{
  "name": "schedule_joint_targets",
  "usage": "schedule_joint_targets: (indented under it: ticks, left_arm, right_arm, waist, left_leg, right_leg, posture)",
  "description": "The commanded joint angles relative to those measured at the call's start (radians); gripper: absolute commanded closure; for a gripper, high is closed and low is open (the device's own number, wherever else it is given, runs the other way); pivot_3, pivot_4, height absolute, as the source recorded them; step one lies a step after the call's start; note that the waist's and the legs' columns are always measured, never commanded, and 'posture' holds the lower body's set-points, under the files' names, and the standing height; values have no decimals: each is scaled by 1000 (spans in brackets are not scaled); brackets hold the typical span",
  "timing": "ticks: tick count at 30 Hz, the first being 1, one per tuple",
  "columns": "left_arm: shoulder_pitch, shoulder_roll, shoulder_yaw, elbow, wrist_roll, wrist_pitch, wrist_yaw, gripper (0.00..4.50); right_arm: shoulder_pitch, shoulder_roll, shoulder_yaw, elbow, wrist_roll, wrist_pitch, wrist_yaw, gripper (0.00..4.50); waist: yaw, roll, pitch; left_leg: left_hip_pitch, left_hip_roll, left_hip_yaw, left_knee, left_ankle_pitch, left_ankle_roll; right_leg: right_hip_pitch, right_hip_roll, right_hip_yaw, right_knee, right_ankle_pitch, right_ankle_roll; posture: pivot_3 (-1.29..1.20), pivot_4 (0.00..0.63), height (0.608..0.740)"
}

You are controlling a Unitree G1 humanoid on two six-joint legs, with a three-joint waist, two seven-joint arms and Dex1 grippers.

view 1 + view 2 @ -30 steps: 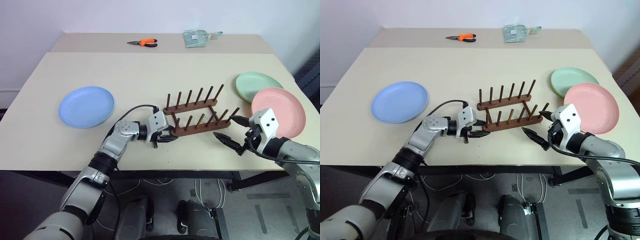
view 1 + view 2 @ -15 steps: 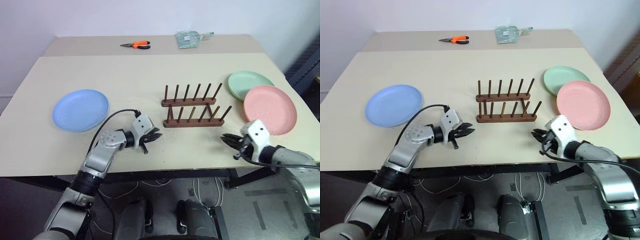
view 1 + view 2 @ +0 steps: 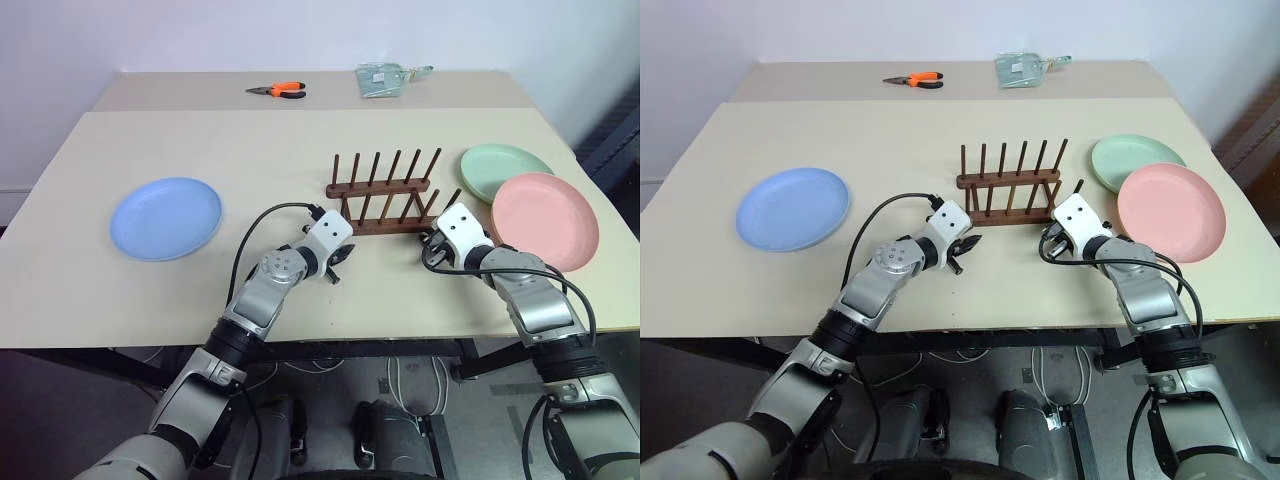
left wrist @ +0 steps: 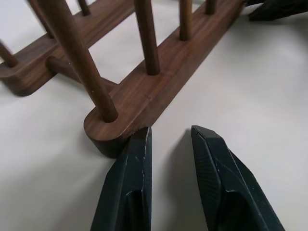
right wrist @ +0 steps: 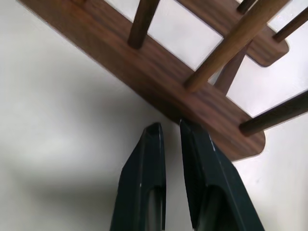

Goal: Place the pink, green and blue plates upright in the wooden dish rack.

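Plates all lie flat on the counter [image 3: 300,150], none yet in the wooden dish rack [image 3: 383,193], so the whole task is left to do. In the head views the rack stands empty near the middle of the counter. The blue plate [image 3: 166,216] lies well apart on the left side; the green plate [image 3: 503,167] and the pink plate [image 3: 545,205] lie on the right, the pink one overlapping the green one's near edge. Orange pliers [image 3: 279,90] and a small see-through green dustpan sit at the far edge. The left gripper [image 3: 336,261] rests low at the rack's left near corner and the right gripper [image 3: 432,247] at its right near corner, one at each end of the near rail.

In the left wrist view, the left gripper's fingers [image 4: 131,171] stand a small way apart with nothing between them; one tip touches, or very nearly touches, the rounded end of the near rail.

In the right wrist view, the right gripper's fingers [image 5: 147,178] are almost together, a thin gap between them, and hold nothing. One tip seems to press against the side of the rail near its end, though contact is hard to confirm.

My reading is that both grippers are set to nudge or square the rack, before any plate is picked up.
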Motion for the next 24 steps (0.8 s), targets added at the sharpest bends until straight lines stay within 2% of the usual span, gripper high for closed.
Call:
schedule_joint_targets:
  ticks: [1, 6, 10, 16, 17, 18, 24]
  left_arm:
    - [29, 52, 34, -26, 12, 5, -7, 3222]
    - [120, 144, 53, -232, -77, -30, -151, 3222]
    - [175, 183, 83, -354, -189, -17, -265, 3222]
    - [175, 187, 89, -391, -229, 17, -292, 3222]
    - [173, 190, 83, -395, -224, 17, -292, 3222]
    - [174, 190, 81, -400, -223, 19, -291, 3222]
    - [191, 187, 86, -435, -240, 32, -283, 3222]
  right_arm:
    - [63, -82, -108, -117, 44, 20, 56, 2695]
    - [220, -178, -262, -285, 20, 33, 18, 294]
    - [283, -193, -263, -281, -30, 33, -17, 294]
    - [184, -146, -184, -55, -144, -54, -138, 294]
    - [173, -141, -181, -29, -147, -67, -145, 794]
    - [164, -135, -183, -11, -145, -77, -151, 1030]
    - [176, -148, -189, -13, -167, -127, -164, 4028]
  waist:
    - [1, 0, 0]
    - [-6, 1, 0]
    - [-4, 1, 0]
    - [-5, 1, 1]
    - [-5, 1, 1]
    - [-4, 1, 1]
    - [1, 1, 1]
  left_leg:
    - [0, 0, 0, 0, 0, 0]
    - [0, 1, 0, -1, 0, -1]
    - [0, 1, 0, -2, 0, -2]
    - [0, 1, 0, -2, 0, -2]
    - [0, 1, 0, -2, 0, -2]
    - [0, 1, 0, -2, 0, -2]
    - [-1, 0, 0, -2, 1, -2]
  right_leg:
    - [0, 0, 0, 0, 0, 0]
    - [-1, -1, 1, -1, 0, 0]
    - [-1, -2, 1, -1, 0, 0]
    - [-1, -2, 1, -1, 0, -1]
    - [-1, -1, 1, -1, 0, -1]
    - [-1, -1, 0, -1, 0, -1]
    - [-1, 0, 0, -1, 0, 0]
  posture:
    - [0, 150, 740]
    - [0, 150, 740]
    - [0, 150, 740]
    - [0, 150, 740]
    - [0, 150, 740]
    - [0, 150, 740]
    - [0, 150, 740]
